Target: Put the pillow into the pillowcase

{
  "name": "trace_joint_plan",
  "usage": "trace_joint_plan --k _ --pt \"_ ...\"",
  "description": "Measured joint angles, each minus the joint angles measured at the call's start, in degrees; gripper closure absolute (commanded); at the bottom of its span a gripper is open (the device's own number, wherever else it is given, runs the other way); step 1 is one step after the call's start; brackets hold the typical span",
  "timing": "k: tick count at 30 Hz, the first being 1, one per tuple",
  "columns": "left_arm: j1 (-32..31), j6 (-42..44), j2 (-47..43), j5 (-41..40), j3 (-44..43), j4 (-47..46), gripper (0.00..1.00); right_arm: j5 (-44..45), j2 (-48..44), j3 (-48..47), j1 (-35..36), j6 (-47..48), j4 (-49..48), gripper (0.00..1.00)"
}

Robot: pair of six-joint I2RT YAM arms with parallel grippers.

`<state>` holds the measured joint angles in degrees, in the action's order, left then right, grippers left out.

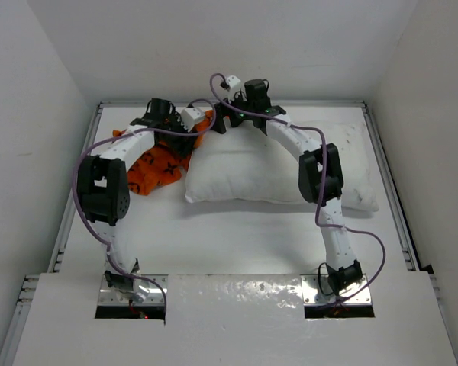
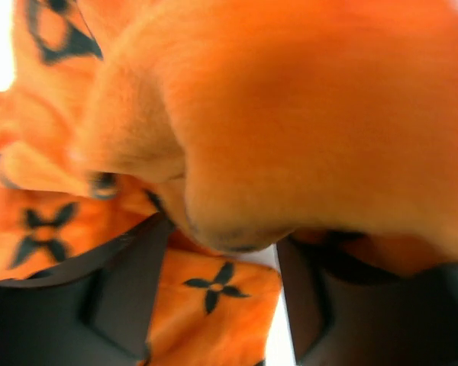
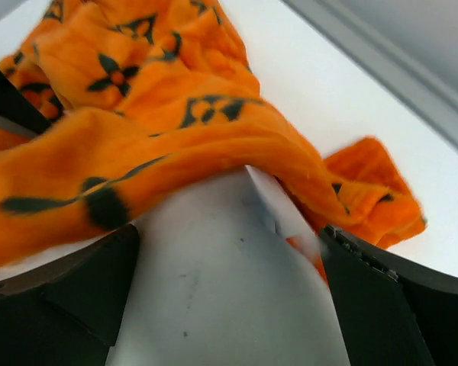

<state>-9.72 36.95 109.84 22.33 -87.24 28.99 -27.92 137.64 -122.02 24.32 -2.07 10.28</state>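
Note:
The white pillow (image 1: 275,171) lies flat at the middle right of the table. The orange pillowcase (image 1: 156,168) with dark motifs is bunched at its left end. My left gripper (image 1: 201,124) is at the pillow's far left corner, part open around a thick fold of the pillowcase (image 2: 290,114), which is lifted off the table. My right gripper (image 1: 220,122) is right beside it, open. In the right wrist view (image 3: 229,236) its jaws straddle the pillow's end (image 3: 221,305). The pillowcase edge (image 3: 160,145) is draped over that end, and a small white tag (image 3: 278,202) shows there.
A white wall (image 1: 229,53) stands behind the table, and side walls close in left and right. Metal rails (image 1: 385,168) run along the table's edges. Purple cables loop along both arms. The arm bases (image 1: 130,293) sit at the near edge.

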Motion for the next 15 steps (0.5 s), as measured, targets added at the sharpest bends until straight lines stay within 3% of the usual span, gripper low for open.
trace_joint_plan --k 4,5,7,8,9,10,15 --pt "-0.1 -3.4 0.0 0.9 5.8 -5.4 0.37 0.5 0.1 6.3 0.1 -1.2 -5.0 0.01" --pt "-0.1 -5.0 0.1 0.9 7.0 -7.1 0.40 0.9 0.0 7.0 0.5 -1.2 -5.9 0.01" --pt "-0.2 -8.3 0.7 0.7 7.9 -10.1 0.59 1.6 -0.2 7.6 1.0 -0.9 -7.4 0.01" --pt "-0.4 -10.1 1.2 0.7 7.8 -11.7 0.70 1.9 -0.3 7.8 1.2 -0.7 -7.9 0.01" --pt "-0.6 -11.7 1.8 0.7 7.6 -13.2 0.90 2.1 -0.4 7.8 1.3 -0.5 -8.5 0.01" --pt "-0.7 -13.0 2.3 0.8 7.0 -13.8 0.98 2.3 -0.5 7.8 1.4 -0.3 -9.2 0.01" --pt "-1.0 -14.7 3.5 2.1 1.9 -12.2 1.00 4.7 0.9 4.9 1.4 -0.5 -11.9 0.01"
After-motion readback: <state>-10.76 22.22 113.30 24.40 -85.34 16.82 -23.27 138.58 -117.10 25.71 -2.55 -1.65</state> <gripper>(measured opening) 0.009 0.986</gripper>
